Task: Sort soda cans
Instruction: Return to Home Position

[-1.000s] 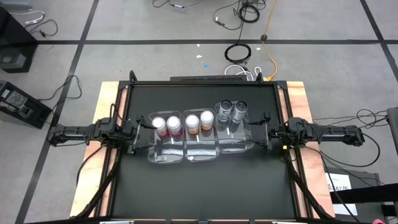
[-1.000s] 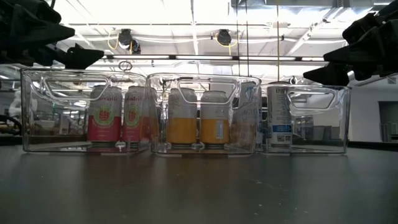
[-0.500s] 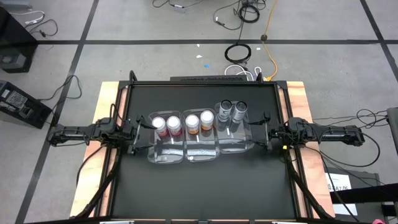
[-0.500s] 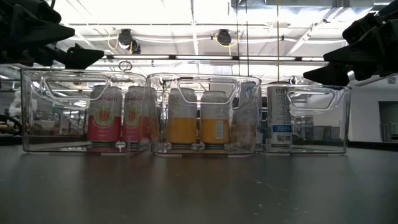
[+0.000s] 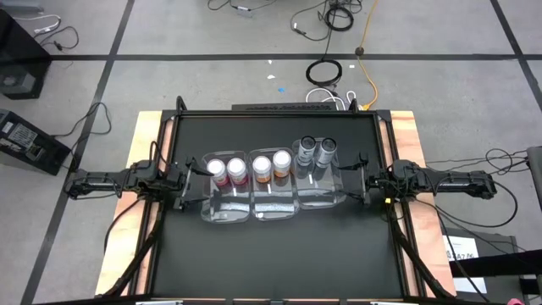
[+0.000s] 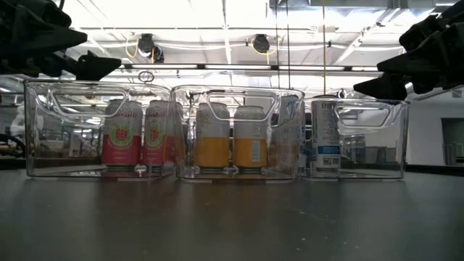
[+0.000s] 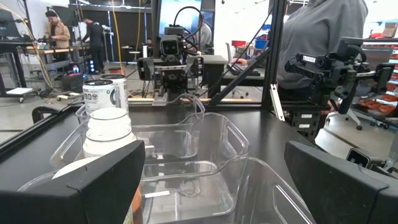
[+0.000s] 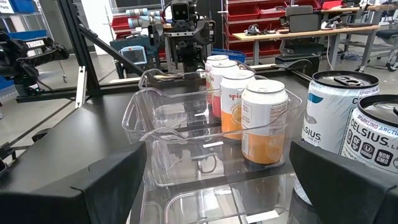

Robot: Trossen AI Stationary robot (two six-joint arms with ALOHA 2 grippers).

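Low view: one grey can point(image 6: 326, 138) clear, other blurred behind centre bin point(image 6: 238, 96).

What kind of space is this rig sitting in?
Probably a robotics lab or workshop: racks of red parts bins and a workbench behind the table, loose cables on the floor.

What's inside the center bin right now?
Two orange cans stand upright, side by side, at the back end of the center bin. No other can shows in it. The bin floor under the cans is covered by them.
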